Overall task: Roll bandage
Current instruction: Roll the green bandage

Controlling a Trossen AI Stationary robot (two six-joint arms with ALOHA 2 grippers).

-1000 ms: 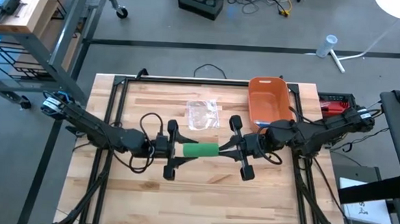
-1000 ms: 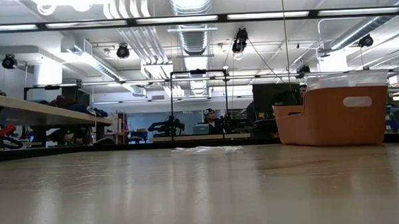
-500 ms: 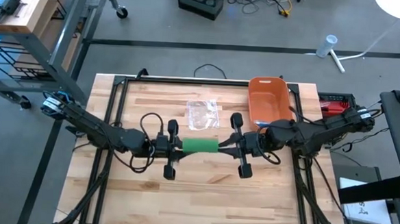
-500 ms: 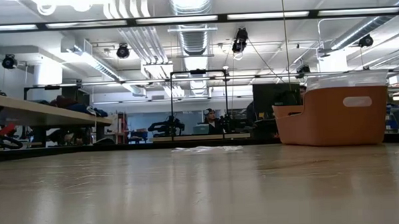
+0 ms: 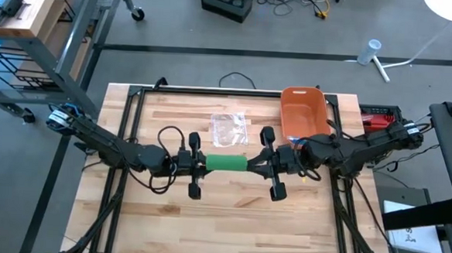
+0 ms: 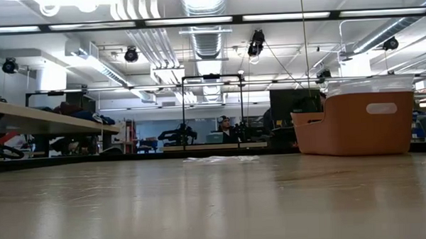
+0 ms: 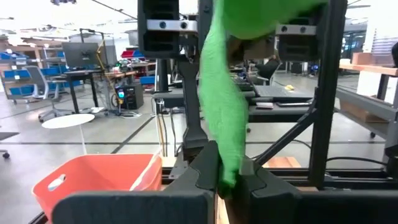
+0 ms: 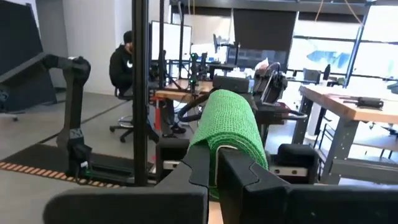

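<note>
From above I see the green bandage (image 5: pixel 226 162) stretched level between my two grippers near the middle of the worktop (image 5: pixel 166 224). My left gripper (image 5: pixel 203 163) pinches its left end, my right gripper (image 5: pixel 253 164) its right end. A clear plastic wrapper (image 5: pixel 229 127) lies just beyond it, and an orange bin (image 5: pixel 302 111) sits toward the far right corner.

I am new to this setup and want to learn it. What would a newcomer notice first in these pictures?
The bright green bandage stands out, stretched above the middle of the table between the left gripper and the right gripper, each shut on one end. Next comes the orange bin at the far right of the table, with a clear plastic bag beside it.
</note>
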